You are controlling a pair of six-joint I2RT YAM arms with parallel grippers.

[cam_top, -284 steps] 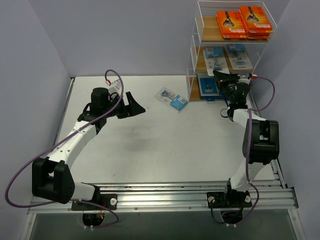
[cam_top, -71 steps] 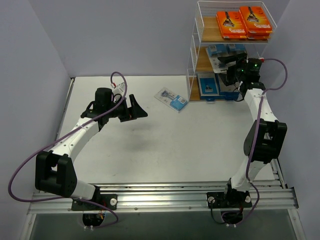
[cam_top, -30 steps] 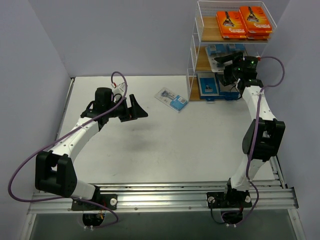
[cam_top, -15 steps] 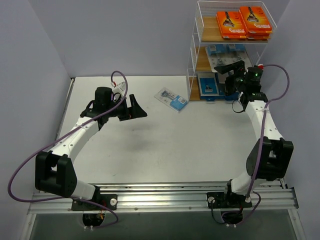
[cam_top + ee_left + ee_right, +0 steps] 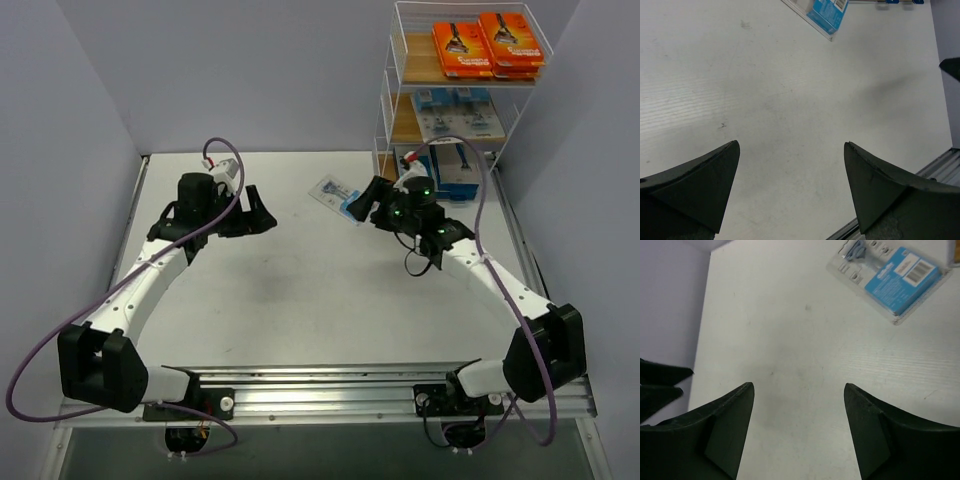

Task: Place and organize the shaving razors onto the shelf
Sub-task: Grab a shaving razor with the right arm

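One razor blister pack [image 5: 331, 191] with blue card lies flat on the white table, left of the shelf [image 5: 418, 62]. The right wrist view shows the pack [image 5: 892, 277] ahead and to the right of my right gripper [image 5: 799, 387], which hangs open and empty above the table. In the top view that gripper [image 5: 368, 198] sits just right of the pack. My left gripper [image 5: 262, 215] is open and empty further left; its wrist view shows the pack [image 5: 822, 12] at the top edge. Orange razor boxes [image 5: 490, 45] fill the top tier, blue-grey packs [image 5: 455, 112] the middle, more packs [image 5: 452, 165] the bottom.
Grey walls close the table on the left, back and right. The shelf stands in the back right corner. An aluminium rail [image 5: 330, 395] with both arm bases runs along the near edge. The left gripper's tips [image 5: 660, 382] show at the left edge of the right wrist view.
My right arm has pulled away from the shelf's middle tier and swung left and down over the table beside the blister pack. My left gripper has shifted slightly left.
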